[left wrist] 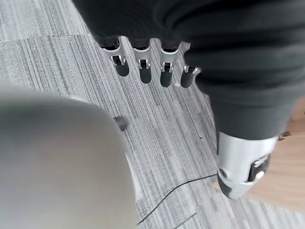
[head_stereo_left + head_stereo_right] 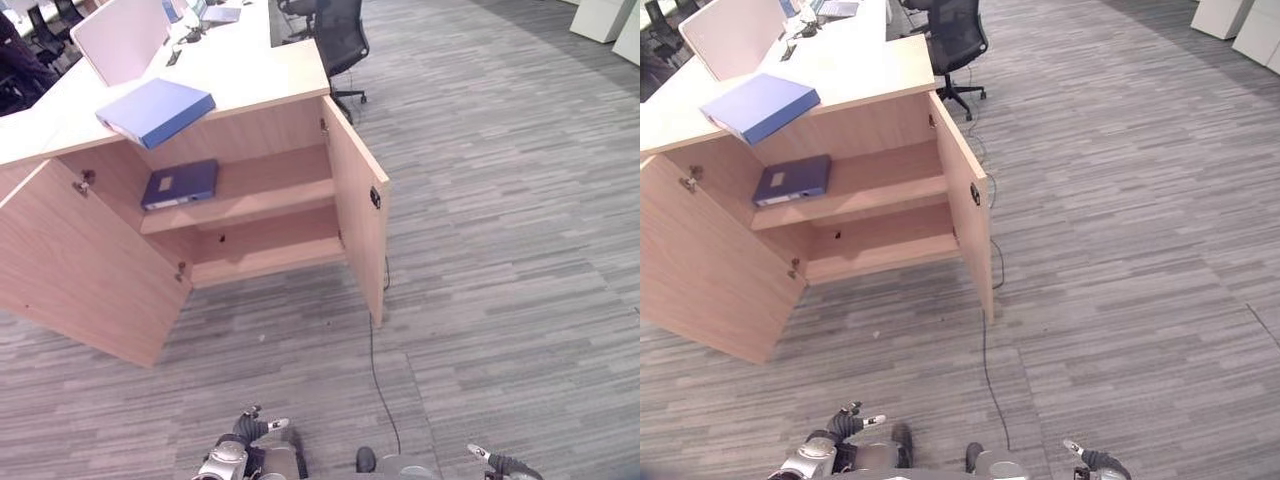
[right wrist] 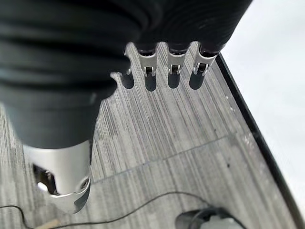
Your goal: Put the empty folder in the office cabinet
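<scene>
Both my hands hang low with nothing in them: the left hand (image 2: 250,428) has its fingers relaxed over the carpet (image 2: 500,200), and the right hand (image 2: 495,460) looks the same in its wrist view. From there the light blue folder (image 2: 156,110) lies well ahead and to the left, flat on the desk top (image 2: 260,80) above the open cabinet (image 2: 250,200), its long axis running diagonally, one corner overhanging. I judge the left hand nearer. A darker folder (image 2: 180,184) already lies on the upper shelf (image 2: 270,195).
</scene>
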Robot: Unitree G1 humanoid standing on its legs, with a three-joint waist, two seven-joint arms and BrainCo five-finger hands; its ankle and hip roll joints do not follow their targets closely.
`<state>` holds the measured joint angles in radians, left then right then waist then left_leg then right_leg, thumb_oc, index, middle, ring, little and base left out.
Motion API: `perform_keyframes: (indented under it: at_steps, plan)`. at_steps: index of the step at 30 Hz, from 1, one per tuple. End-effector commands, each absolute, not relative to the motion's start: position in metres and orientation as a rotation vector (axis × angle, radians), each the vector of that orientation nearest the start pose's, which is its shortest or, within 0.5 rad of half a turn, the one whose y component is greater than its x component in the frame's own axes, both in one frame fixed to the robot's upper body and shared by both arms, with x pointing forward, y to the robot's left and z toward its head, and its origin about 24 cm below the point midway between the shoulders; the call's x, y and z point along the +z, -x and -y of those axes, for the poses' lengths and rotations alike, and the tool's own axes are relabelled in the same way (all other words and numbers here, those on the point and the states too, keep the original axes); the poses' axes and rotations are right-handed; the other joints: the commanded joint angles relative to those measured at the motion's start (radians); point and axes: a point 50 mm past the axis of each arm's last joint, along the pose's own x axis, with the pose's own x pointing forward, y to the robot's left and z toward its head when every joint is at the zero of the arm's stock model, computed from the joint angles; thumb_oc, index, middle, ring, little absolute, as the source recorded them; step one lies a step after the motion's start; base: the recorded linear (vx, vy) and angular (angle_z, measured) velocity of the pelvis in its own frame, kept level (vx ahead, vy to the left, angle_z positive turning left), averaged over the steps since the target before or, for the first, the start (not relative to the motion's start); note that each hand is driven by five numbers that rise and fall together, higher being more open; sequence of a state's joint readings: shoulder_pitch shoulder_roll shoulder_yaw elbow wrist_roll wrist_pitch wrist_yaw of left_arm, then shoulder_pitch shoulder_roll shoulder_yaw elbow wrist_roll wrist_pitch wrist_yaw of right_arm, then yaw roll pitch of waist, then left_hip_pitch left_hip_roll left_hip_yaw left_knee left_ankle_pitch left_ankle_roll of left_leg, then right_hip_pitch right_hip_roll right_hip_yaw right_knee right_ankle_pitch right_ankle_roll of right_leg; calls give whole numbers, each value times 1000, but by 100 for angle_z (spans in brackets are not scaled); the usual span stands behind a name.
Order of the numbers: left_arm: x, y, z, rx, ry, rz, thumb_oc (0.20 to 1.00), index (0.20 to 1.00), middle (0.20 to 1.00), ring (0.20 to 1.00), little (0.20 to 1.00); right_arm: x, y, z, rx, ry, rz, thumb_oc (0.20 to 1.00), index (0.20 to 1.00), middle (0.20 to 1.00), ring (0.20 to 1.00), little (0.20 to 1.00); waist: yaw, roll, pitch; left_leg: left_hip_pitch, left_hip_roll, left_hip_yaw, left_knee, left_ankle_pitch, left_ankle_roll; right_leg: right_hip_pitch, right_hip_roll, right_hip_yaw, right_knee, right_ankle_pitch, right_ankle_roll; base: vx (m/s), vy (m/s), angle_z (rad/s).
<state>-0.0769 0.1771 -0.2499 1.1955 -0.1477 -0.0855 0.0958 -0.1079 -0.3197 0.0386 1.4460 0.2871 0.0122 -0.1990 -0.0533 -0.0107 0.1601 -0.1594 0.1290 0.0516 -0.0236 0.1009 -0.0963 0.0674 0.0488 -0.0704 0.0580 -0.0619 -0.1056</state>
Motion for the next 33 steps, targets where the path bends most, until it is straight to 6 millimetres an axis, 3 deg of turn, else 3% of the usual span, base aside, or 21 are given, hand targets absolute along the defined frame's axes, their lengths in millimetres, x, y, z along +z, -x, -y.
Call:
perform_keyframes:
  at_steps: [1,3,6,7,8,9,13,15,16,17,19,20,21,22,24,25,28,29,30,31,33]
  plan:
    - [-150,-141,-200,62,-236,-997,1000,1000,1000,1000,1000,-145,-56,307,-606,245,-1355,1000,1000,1000,1000,1000,20,25,-2,-3,41,-25,-12,43,20,34,-86,31,-1,-80,132,211,163,-3]
    - [-151,-140,-198,68,-231,-998,1000,1000,1000,1000,1000,-145,-46,310,-616,250,-1385,1000,1000,1000,1000,1000,18,43,-6,-27,77,-26,-64,60,-6,64,-110,43,1,-106,146,224,239,-3]
    - [-152,-138,-197,69,-219,-998,1000,1000,1000,1000,1000,-145,-40,311,-618,255,-1404,1000,1000,1000,1000,1000,24,65,-19,-19,97,-15,-64,59,-13,84,-118,52,-10,-113,157,161,188,-18]
    - [-152,-138,-197,69,-219,-998,1000,1000,1000,1000,1000,-145,-40,312,-619,256,-1404,1000,1000,1000,1000,1000,25,65,-18,-18,97,-14,-64,59,-13,85,-118,53,-10,-113,157,242,275,-28]
    - [-152,-136,-193,51,-218,-994,1000,1000,1000,1000,1000,-146,-31,311,-621,247,-1437,1000,1000,1000,1000,1000,25,84,-44,-1,99,-20,-64,67,-36,107,-135,47,-37,-110,172,301,405,-38]
    - [-151,-139,-190,22,-229,-983,1000,1000,1000,1000,1000,-146,-29,311,-631,236,-1441,1000,1000,1000,1000,1000,24,88,-58,11,87,-7,-64,70,-42,122,-170,42,-60,-99,193,302,406,-24]
    - [-147,-148,-190,11,-231,-942,1000,1000,1000,1000,1000,-146,-30,311,-634,227,-1442,1000,1000,1000,1000,1000,26,83,-52,-11,65,6,-3,66,-35,131,-216,39,-72,-85,217,124,303,8]
    - [-137,-164,-188,-12,-234,-865,1000,1000,1000,1000,1000,-144,-34,313,-638,227,-1438,1000,1000,1000,1000,1000,32,79,-53,-89,9,5,164,-11,-6,126,-285,25,-78,-60,240,113,374,21]
    - [-137,-164,-188,-12,-235,-865,1000,1000,1000,1000,1000,-144,-34,313,-638,227,-1438,1000,1000,1000,1000,1000,32,79,-53,-89,9,5,165,-12,-6,125,-285,25,-78,-60,240,125,377,19]
    - [-130,-173,-186,-29,-238,-812,1000,1000,1000,1000,1000,-143,-38,316,-652,219,-1424,1000,1000,1000,1000,1000,40,81,-60,-111,-31,8,215,-64,23,114,-332,18,-59,-41,254,146,422,26]
    - [-121,-182,-187,-43,-244,-750,1000,1000,1000,1000,1000,-142,-46,316,-652,207,-1402,1000,1000,1000,1000,1000,49,91,-66,-104,-69,16,229,-107,57,74,-379,16,0,2,258,166,482,18]
    - [-116,-187,-188,-55,-252,-720,1000,1000,1000,1000,1000,-142,-51,316,-653,201,-1388,1000,1000,1000,1000,1000,54,95,-67,-95,-90,21,225,-120,73,53,-402,14,38,43,255,89,269,-2]
    - [-116,-187,-188,-54,-252,-720,1000,1000,1000,1000,1000,-142,-51,316,-652,201,-1388,1000,1000,1000,1000,1000,55,93,-68,-95,-91,23,225,-120,74,52,-404,15,38,43,257,125,421,3]
    - [-107,-192,-188,-75,-253,-667,1000,1000,1000,1000,1000,-139,-61,319,-649,205,-1359,1000,1000,1000,1000,1000,62,107,-59,-58,-137,31,208,-143,106,17,-457,-5,128,153,236,78,291,8]
    - [-102,-195,-188,-89,-256,-642,1000,1000,1000,1000,1000,-138,-66,319,-646,212,-1347,1000,1000,1000,1000,1000,64,115,-58,-42,-155,34,192,-145,121,-5,-478,-24,166,198,221,160,464,28]
    - [-100,-189,-185,-146,-273,-631,1000,1000,1000,1000,1000,-138,-76,316,-609,234,-1330,1000,1000,1000,1000,1000,51,136,-39,22,-188,20,161,-160,145,-50,-458,-21,285,221,188,280,551,19]
    - [-100,-188,-184,-149,-265,-634,1000,1000,1000,1000,1000,-141,-90,304,-543,252,-1295,1000,1000,1000,1000,1000,42,146,-28,77,-190,4,118,-160,158,-122,-339,-22,315,79,161,217,272,40]
    - [-102,-186,-184,-145,-261,-648,1000,1000,1000,1000,1000,-142,-107,291,-485,263,-1246,1000,1000,1000,1000,1000,28,143,5,125,-193,-4,85,-158,160,-215,-245,-62,355,16,154,140,96,36]
    - [-103,-185,-183,-147,-261,-654,1000,1000,1000,1000,1000,-142,-111,286,-471,263,-1233,1000,1000,1000,1000,1000,19,137,16,141,-199,-12,76,-155,160,-246,-206,-63,348,18,159,227,35,-35]
    - [-104,-184,-180,-155,-266,-661,1000,1000,1000,1000,1000,-143,-119,278,-448,262,-1206,1000,1000,1000,1000,1000,-5,109,40,189,-224,-37,63,-167,161,-294,-111,-44,297,31,175,234,-26,-8]
    - [-102,-185,-178,-168,-275,-650,1000,1000,1000,1000,1000,-144,-124,272,-436,249,-1184,1000,1000,1000,1000,1000,-26,85,47,218,-249,-61,47,-176,162,-337,-52,-20,231,68,192,249,-59,51]
